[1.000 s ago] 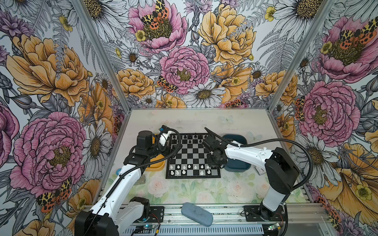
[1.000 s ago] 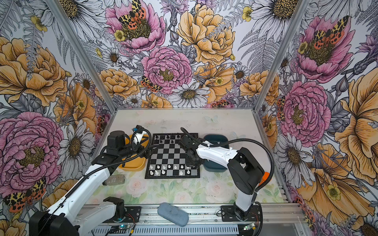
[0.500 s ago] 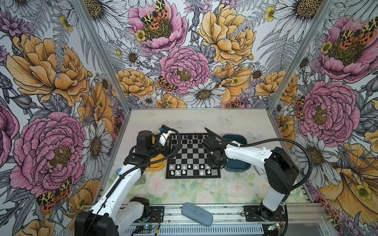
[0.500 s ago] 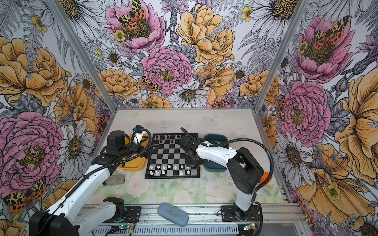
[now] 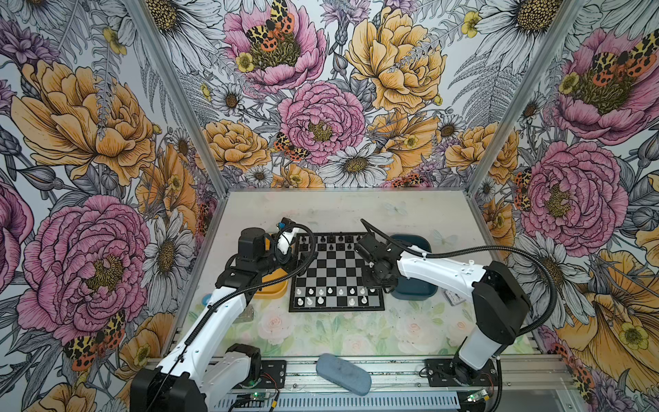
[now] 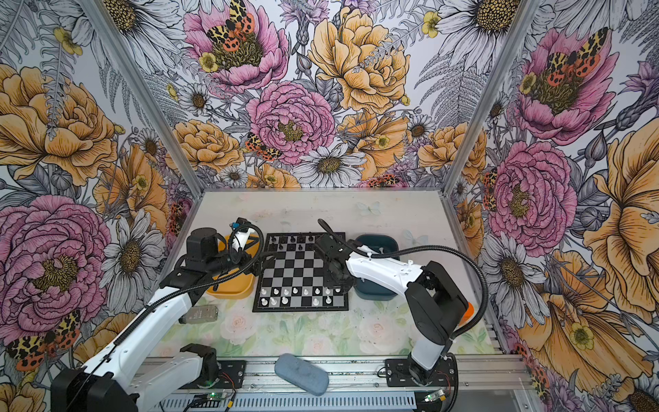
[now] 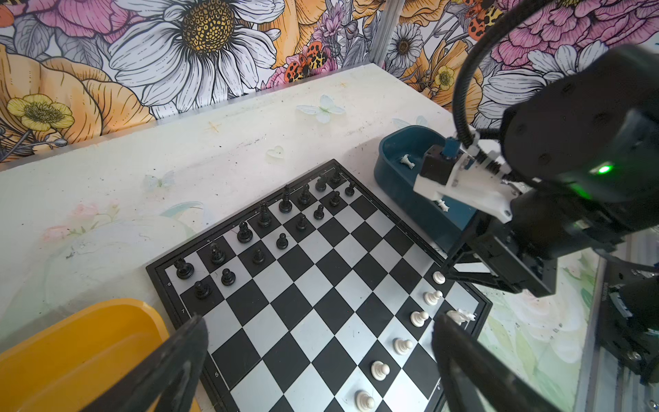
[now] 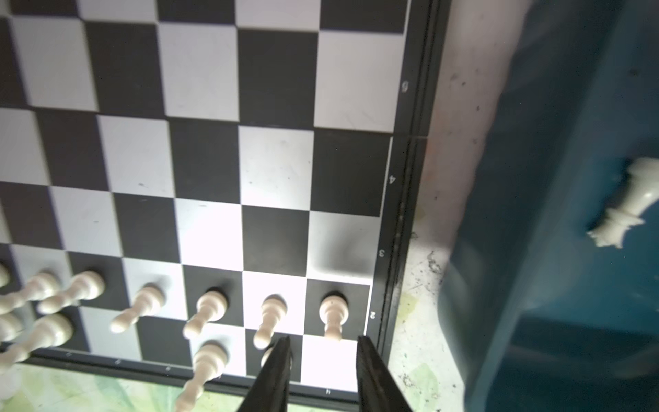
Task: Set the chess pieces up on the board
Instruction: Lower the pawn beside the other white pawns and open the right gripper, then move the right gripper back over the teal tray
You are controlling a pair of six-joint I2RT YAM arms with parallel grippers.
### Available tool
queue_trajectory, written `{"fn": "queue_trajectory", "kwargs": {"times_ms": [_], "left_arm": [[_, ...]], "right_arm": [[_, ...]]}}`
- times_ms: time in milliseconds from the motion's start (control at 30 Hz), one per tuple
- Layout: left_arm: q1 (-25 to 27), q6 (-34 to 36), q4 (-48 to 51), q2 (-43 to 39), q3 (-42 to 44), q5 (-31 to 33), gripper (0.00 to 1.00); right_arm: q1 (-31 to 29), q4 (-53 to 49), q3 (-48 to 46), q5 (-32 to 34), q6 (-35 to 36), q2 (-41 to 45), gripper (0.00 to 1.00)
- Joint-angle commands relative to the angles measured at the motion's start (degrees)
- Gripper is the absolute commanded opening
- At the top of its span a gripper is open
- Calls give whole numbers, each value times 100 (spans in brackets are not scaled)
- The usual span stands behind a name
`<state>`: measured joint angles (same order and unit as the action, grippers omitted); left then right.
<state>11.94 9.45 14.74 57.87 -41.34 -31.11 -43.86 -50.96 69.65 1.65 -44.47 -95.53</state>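
Note:
The board lies mid-table. Black chessmen fill its far rows. White chess pieces stand in its near rows. My right gripper hangs low over the board's near right corner. Its jaws stand apart over a bare silver square, holding nothing. A white pawn stands free just past its tips. One finger partly hides another white piece. My left gripper hovers wide open and empty above the board's left side.
The blue tray right of the board holds a fallen white piece. The yellow tray sits at the board's left. A grey-blue pouch lies on the front rail. Flowered walls close in three sides.
My right gripper's jaws have parted from shut, and the pawn by the board's right edge now stands free. My right arm has shifted slightly to the right; my left arm has not visibly shifted.

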Motion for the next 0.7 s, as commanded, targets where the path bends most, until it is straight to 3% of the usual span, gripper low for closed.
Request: {"fn": "queue_trajectory", "kwargs": {"times_ms": [0,233,667], "left_arm": [[59,13,-95,-73,-102,-136,99],[50,-5,-116,-28,-120,-171,99],[51,-62,-200,200,-215,-249,99]], "right_arm": [[324,-107,268,189,137,618,35],[1270,-452,623,353,1153,885,39],[2520,-501,1320,1264,2583,-856,40]]}}
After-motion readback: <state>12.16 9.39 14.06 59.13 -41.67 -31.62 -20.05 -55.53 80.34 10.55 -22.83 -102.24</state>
